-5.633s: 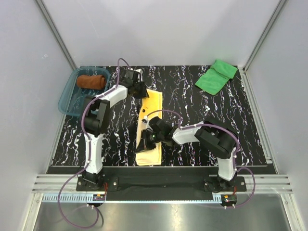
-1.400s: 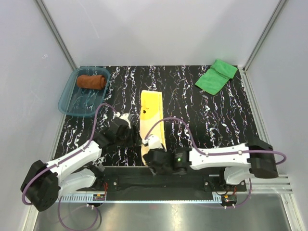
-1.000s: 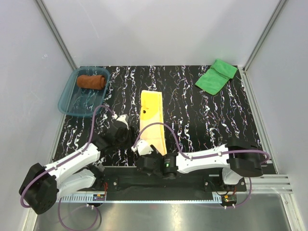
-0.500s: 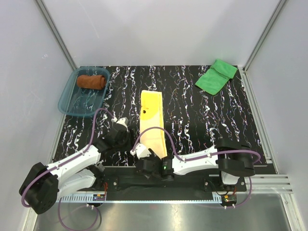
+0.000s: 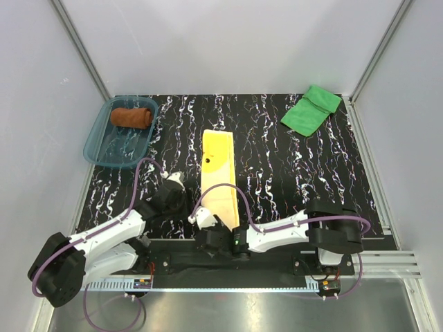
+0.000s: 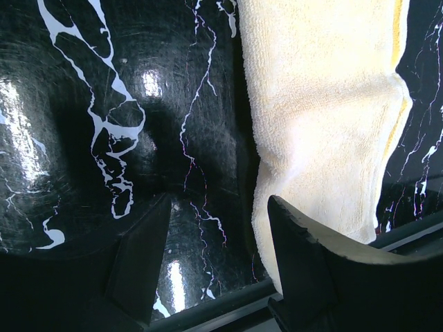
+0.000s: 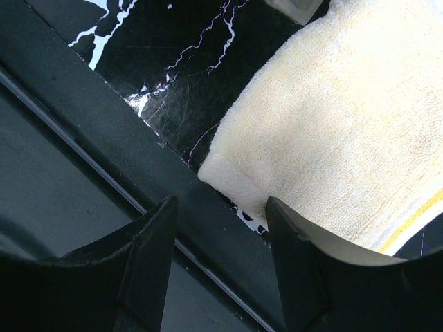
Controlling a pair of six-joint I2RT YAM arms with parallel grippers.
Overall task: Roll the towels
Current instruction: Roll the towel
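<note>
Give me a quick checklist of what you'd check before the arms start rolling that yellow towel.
1. Left gripper open and empty: ok.
2. Right gripper open and empty: ok.
3. Yellow towel laid out as a long strip, unrolled: ok.
4. Towel's near corner inside the right gripper's gap: ok.
5. Either gripper touching the cloth: cannot tell.
6. Green towel rolled: not ok, it lies folded at the far right corner.
</note>
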